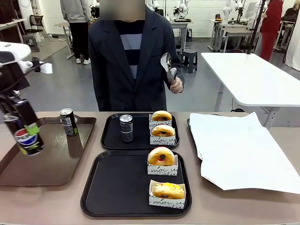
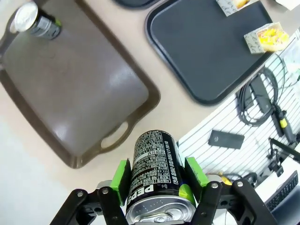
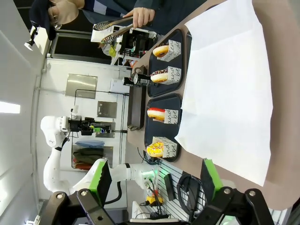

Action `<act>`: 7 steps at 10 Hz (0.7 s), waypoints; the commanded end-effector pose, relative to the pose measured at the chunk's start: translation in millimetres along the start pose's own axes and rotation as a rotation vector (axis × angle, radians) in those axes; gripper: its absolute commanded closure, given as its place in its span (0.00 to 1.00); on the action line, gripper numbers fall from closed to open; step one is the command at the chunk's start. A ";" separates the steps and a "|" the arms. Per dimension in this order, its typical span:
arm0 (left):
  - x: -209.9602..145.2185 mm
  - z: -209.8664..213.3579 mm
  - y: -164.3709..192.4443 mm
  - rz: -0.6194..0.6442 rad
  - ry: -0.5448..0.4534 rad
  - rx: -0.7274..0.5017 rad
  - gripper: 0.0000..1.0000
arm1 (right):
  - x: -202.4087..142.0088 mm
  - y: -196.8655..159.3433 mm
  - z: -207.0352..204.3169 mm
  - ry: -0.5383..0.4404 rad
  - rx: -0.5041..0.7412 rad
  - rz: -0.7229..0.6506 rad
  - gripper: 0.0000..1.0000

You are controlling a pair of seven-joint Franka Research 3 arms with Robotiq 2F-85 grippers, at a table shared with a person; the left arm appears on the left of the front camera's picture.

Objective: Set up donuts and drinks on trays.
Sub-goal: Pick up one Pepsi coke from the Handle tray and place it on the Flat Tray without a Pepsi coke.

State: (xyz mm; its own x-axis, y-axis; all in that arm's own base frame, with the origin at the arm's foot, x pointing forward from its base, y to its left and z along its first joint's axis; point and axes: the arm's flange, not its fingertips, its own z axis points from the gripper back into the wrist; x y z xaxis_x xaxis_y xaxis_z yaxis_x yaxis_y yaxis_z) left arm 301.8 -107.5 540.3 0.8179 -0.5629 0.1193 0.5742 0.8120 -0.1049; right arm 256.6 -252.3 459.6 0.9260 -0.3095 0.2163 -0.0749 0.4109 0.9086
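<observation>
While jaws clamp Pepsi can (image 2: 156,180) (aloft).

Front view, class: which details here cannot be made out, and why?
- Left gripper: one finger masked by the Pepsi can it clamps.
- Far tray's can: label print too small to read.
- White paper: hides whatever lies beneath it.
- Left arm: cut by the picture's left edge.

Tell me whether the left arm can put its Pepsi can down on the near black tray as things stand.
Probably yes. The left gripper holds the Pepsi can above the brown tray, and the near black tray's left half is bare; its two donuts sit along the right side.
</observation>
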 end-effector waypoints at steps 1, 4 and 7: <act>15.8 -18.1 -30.8 0.009 -0.064 -0.012 0.40 | 1.1 -0.1 0.4 -0.008 0.020 0.017 0.00; 31.1 -54.6 -64.8 -0.047 -0.062 -0.024 0.40 | 1.1 -0.1 0.4 -0.008 0.020 0.017 0.00; 46.4 -92.5 -93.0 -0.140 -0.073 -0.004 0.40 | 1.1 -0.1 0.4 -0.008 0.020 0.017 0.00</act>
State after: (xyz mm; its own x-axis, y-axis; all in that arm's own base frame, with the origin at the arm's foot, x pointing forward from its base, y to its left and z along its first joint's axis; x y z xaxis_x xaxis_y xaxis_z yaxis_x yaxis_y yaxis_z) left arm 287.4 -212.5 471.9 0.7452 -0.6429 0.1769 0.6629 0.7431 -0.0921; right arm 256.6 -252.2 459.7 0.9260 -0.3091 0.2165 -0.0752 0.4111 0.9085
